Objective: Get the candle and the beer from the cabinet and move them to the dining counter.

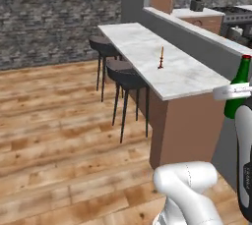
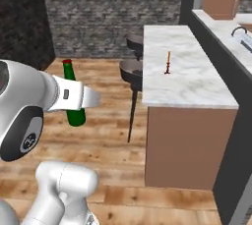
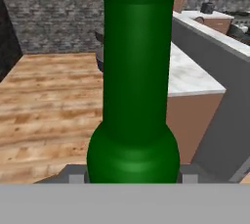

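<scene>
The fingers point(image 3: 133, 178) pinch the beer bottle point(image 2: 74, 100), dark green glass with a red cap, upright in the air short of the bench point(image 1: 187, 79); the fingertips are mostly hidden behind its body. Farther off, the thin orange candle point(image 1: 161, 58) stands on the bench's marble top, its small dark red holder hard to make out.

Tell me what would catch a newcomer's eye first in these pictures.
The dark green beer bottle stands out first, looming close in the hand view and held upright in the gripper above the wood floor, short of the counter's near end. Next is the thin orange candle, standing alone on the long white marble dining counter, with black stools tucked along the counter's side.
</scene>
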Available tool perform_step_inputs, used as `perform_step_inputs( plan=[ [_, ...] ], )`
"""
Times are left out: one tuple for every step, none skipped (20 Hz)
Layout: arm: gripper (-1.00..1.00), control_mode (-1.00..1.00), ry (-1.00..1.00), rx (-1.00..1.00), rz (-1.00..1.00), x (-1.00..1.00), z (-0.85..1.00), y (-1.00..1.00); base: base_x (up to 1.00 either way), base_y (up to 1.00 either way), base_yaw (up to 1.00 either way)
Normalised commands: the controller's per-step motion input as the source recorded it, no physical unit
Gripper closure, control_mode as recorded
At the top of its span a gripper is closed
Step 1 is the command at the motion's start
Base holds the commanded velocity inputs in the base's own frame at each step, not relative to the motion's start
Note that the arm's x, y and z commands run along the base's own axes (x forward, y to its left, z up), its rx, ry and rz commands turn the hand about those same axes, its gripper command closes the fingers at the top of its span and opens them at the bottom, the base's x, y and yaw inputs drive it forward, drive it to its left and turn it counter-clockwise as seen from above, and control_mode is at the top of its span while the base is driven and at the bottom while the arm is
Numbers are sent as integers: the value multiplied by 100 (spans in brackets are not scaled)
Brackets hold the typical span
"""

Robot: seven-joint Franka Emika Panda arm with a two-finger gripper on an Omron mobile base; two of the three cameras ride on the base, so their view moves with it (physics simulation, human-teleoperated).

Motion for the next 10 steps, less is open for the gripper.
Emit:
perform_step_inputs(
  plan=[
    [100, 100, 0, 0, 0, 0, 0, 0, 62, 38, -57],
    [100, 100, 0, 0, 0, 0, 0, 0, 66, 40, -57],
    [100, 100, 0, 0, 0, 0, 0, 0, 68, 41, -57],
    [100, 100, 0, 0, 0, 0, 0, 0, 65, 44, -56],
    [100, 100, 0, 0, 0, 0, 0, 0, 65, 45, -55],
    [100, 100, 0, 0, 0, 0, 0, 0, 64, 51, -54],
    [100, 100, 0, 0, 0, 0, 0, 0, 44, 61, -50],
    [100, 100, 0, 0, 0, 0, 0, 0, 12, 71, -37],
    [100, 100, 0, 0, 0, 0, 0, 0, 12, 62, -33],
    [100, 100, 0, 0, 0, 0, 0, 0, 15, 69, -33]
  ],
)
